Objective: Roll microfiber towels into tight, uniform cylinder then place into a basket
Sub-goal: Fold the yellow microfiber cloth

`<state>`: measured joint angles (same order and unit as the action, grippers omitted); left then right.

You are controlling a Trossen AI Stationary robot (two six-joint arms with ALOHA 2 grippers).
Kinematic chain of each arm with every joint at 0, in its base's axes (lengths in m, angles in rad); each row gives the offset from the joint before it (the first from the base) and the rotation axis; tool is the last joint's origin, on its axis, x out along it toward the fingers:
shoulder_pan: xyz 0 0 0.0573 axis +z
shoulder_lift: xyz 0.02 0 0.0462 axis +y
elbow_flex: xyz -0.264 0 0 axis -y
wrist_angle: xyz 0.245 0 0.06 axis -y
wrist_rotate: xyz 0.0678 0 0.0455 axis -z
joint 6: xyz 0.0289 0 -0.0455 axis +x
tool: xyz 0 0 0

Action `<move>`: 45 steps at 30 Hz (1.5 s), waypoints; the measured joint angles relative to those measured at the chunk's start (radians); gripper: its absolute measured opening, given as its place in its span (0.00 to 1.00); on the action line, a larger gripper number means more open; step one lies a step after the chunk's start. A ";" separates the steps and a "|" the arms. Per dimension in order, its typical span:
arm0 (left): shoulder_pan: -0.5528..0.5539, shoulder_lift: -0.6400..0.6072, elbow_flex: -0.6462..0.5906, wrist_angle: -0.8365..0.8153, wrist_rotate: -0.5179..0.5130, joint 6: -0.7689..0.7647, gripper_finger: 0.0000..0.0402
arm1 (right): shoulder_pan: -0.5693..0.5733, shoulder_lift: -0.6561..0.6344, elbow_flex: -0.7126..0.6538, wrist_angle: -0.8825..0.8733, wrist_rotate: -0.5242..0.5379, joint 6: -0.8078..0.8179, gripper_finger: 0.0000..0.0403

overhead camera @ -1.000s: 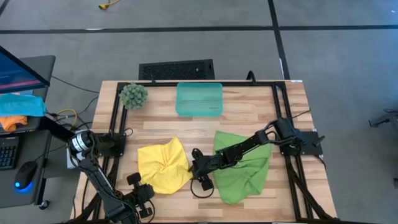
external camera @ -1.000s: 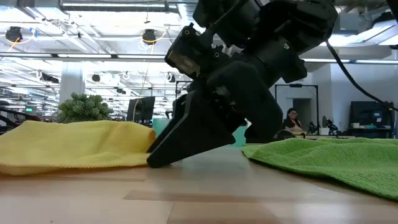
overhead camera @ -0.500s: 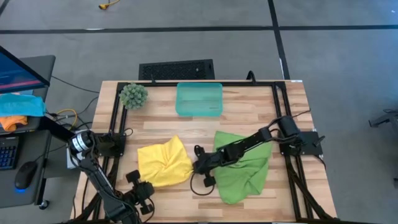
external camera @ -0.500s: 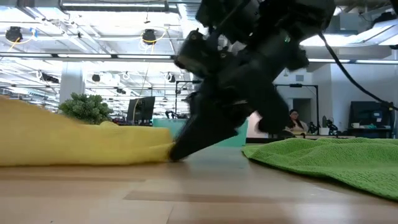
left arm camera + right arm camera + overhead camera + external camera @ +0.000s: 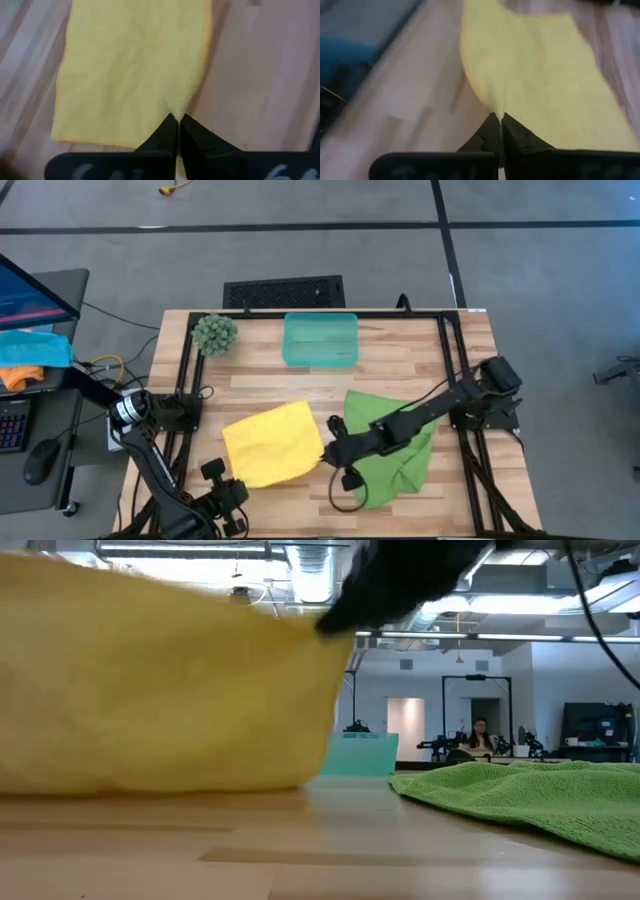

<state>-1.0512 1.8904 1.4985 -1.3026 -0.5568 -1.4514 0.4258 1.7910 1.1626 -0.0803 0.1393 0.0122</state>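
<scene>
Right hand (image 5: 327, 457) and left hand (image 5: 232, 492) both pinch corners of soft yellow towel (image 5: 272, 444), stretched flat. Crumpled lime towel (image 5: 400, 442) lies beside it on the plank desk (image 5: 400, 360).

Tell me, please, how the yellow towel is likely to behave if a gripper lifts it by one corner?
Probably floppy: the yellow towel hangs in a soft curtain in the low view, pinched at adjacent corners by the left gripper and right gripper. It seems light, since a small pinch of fabric holds each corner. Lifted by one corner, it would likely drape and bunch instead of staying flat.
</scene>
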 joint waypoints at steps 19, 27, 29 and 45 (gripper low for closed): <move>-0.006 0.000 0.097 -0.173 0.029 -0.153 0.00 | 0.042 -0.067 0.035 -0.129 -0.008 0.252 0.03; 0.032 0.000 0.039 -0.266 0.072 -0.302 0.00 | -0.040 0.030 0.034 -0.124 -0.009 0.303 0.04; 0.044 0.000 0.024 -0.262 0.073 -0.319 0.00 | -0.057 0.056 0.046 -0.139 -0.011 0.303 0.05; 0.171 0.001 -0.184 -0.150 0.132 -0.250 0.00 | -0.130 0.114 0.065 -0.177 0.002 0.407 0.02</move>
<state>-0.8806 1.8912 1.3140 -1.4527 -0.4248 -1.7014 0.2958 1.9053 1.2271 -0.2576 0.1416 0.4193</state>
